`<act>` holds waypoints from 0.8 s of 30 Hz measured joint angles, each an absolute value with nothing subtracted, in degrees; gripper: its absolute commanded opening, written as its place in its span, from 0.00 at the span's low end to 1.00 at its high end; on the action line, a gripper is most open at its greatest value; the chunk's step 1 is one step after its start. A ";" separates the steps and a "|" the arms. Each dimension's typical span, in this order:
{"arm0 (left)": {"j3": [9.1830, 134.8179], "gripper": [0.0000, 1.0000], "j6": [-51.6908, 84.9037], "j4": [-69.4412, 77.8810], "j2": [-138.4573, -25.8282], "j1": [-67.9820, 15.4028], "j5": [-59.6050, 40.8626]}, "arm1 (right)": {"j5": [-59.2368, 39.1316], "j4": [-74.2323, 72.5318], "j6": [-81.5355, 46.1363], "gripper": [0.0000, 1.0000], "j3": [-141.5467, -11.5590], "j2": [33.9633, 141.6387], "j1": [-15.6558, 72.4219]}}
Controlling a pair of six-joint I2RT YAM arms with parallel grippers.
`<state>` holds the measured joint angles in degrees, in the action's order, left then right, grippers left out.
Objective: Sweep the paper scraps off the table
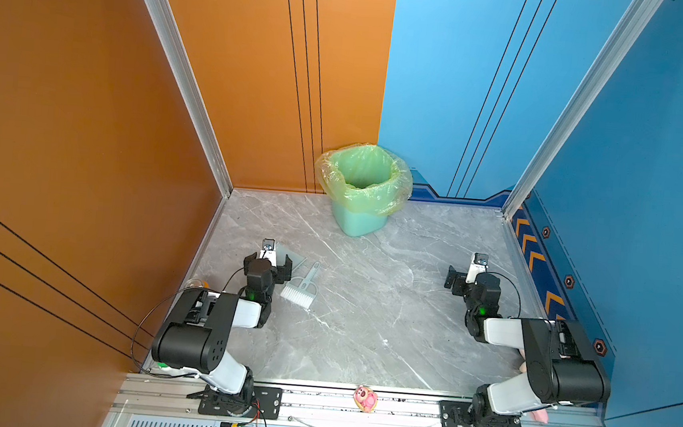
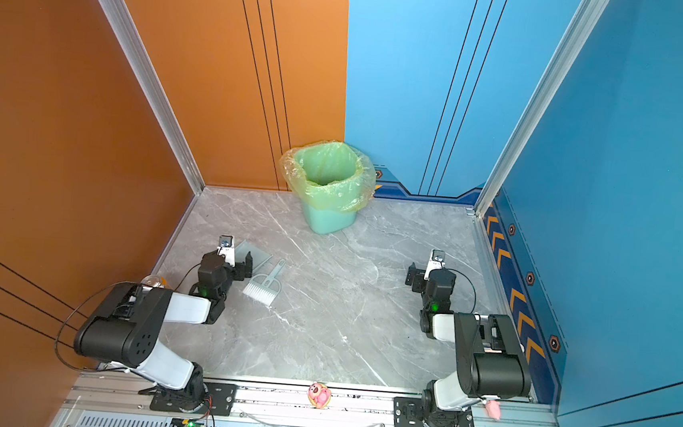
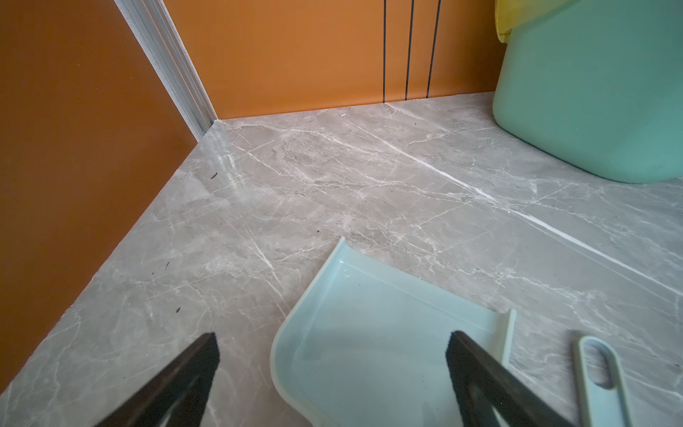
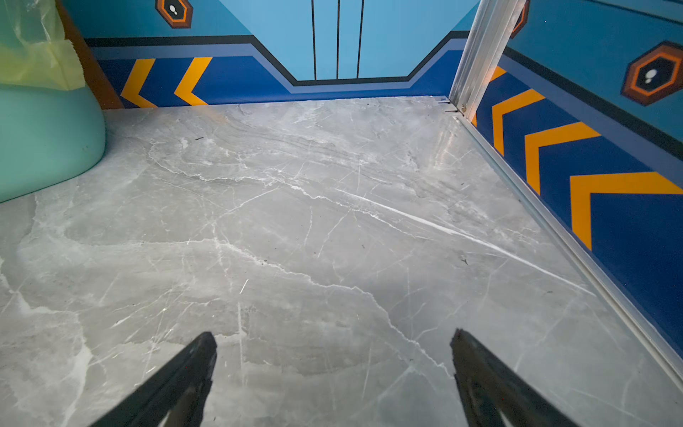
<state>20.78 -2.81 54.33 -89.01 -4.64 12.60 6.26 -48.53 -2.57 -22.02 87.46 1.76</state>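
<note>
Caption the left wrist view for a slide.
Open left gripper over the empty pale blue dustpan, brush handle alongside, green bin beyond; no paper scraps in sight on the marble table.

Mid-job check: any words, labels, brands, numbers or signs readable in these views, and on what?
No readable words, brands or numbers in any view.
Signs only: orange chevrons and hexagon emblems on the blue wall.
On the dustpan: small round moulded mark, too small to read.

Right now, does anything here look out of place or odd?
Yes: a pink plush toy sits on the front rail, off the table, and a second pink toy pokes out beside the right arm's base. Odd spots.
</note>
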 measured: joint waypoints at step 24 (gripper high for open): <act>20.80 0.98 -1.85 54.19 -89.01 -3.75 12.36 | 6.26 -48.53 -2.57 1.00 -22.02 87.46 1.58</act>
